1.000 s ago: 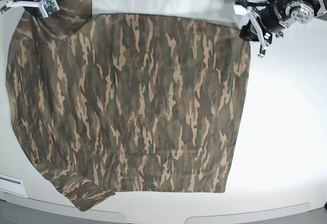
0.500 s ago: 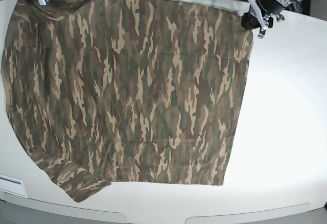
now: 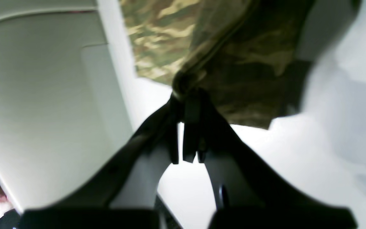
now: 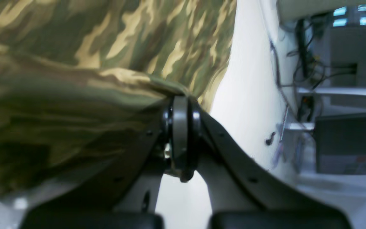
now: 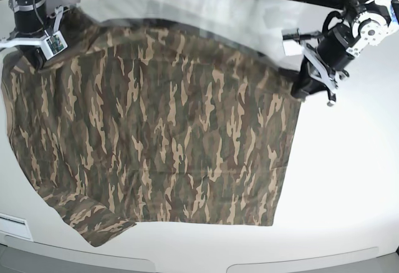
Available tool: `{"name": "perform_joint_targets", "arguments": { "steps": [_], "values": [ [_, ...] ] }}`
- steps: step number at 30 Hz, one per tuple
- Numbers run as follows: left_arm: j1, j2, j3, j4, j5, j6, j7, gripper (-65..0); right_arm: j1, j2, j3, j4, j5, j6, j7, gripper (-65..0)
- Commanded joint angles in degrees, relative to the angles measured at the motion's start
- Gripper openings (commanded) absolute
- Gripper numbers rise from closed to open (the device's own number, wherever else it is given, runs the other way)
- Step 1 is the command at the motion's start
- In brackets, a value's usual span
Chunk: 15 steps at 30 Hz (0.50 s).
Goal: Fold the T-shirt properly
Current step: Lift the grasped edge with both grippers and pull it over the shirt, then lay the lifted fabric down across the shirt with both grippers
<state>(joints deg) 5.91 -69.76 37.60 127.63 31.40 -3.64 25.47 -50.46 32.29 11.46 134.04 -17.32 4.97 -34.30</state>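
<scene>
T-shirt [image 5: 181, 136], camouflage print in green, brown and tan. Spread over surface [image 5: 349, 179], mostly flat, covering its left and middle parts. Far edge lifted at both ends, sagging between, with cloth beneath. Near-left part angled out as a flap toward the near edge. Straight hem nearest the near edge.

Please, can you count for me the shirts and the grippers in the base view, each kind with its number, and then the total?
Shirts: 1, the camouflage shirt
Grippers: 2, the left gripper and the right gripper
Total: 3
</scene>
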Motion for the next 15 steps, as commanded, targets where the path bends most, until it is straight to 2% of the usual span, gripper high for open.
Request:
{"name": "perform_joint_targets", "arguments": {
  "steps": [1,5,8,15],
  "values": [
    [-1.2,-0.8,-1.1,0.1,0.3,0.9,0.0,-65.0,0.5,1.3,1.0,1.0,-0.7,-0.8,1.2,-65.0],
    [-3.9,-0.5,-1.8,-2.8,-2.6,0.9,-1.9,-65.0,4.2,4.6,2.3,0.8,-0.2,-0.9,1.6,-65.0],
    [-5.0,0.3,-1.8,-6.0,-2.6,0.9,-3.8,-65.0,7.1,7.0,2.5,-2.0,3.7,-0.9,2.6,-65.0],
    [-7.0,5.4,-1.8,-11.8,-3.4,2.2,-6.2,-65.0,14.9,7.9,2.5,-6.9,11.5,3.5,4.8,-65.0]
  ]
}}
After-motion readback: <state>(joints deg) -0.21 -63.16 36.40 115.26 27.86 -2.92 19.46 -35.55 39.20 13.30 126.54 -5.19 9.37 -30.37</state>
